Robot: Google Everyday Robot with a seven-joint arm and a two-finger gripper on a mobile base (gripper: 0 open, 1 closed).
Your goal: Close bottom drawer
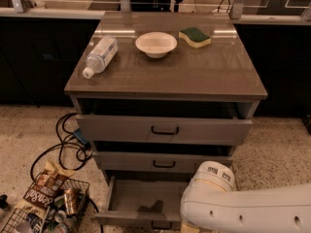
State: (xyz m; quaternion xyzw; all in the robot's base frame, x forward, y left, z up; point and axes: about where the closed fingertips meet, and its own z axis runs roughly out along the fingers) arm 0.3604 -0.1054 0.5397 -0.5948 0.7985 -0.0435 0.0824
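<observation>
Below the middle drawer (163,162), bottom drawer (138,200): pulled out, tray bare.
gripper: hidden beneath our white arm (252,210); we cannot tell its grip.
push: we judge flat on the front by the handle (161,225), straight inward.
left of gripper: wire basket (46,208) and cables (65,147), off the drawer's path.
above gripper: top drawer (163,129), also ajar.

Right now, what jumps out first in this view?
The bottom drawer stands pulled far out at the cabinet's foot. The robot's white arm fills the lower right corner, covering the drawer's right end; the gripper is not in view. On the cabinet top lie a water bottle on its side at left, a white bowl mid-back and a sponge right of it.
</observation>
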